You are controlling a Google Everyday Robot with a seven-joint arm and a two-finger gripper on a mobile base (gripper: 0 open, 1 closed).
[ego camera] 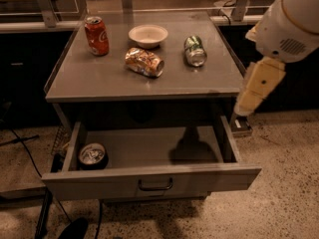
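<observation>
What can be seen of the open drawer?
The drawer is grey, metal-looking, pulled out below the table top, with a dark handle mid-front. A can stands upright in its left corner. The gripper hangs beyond its right side, apart from it.
</observation>
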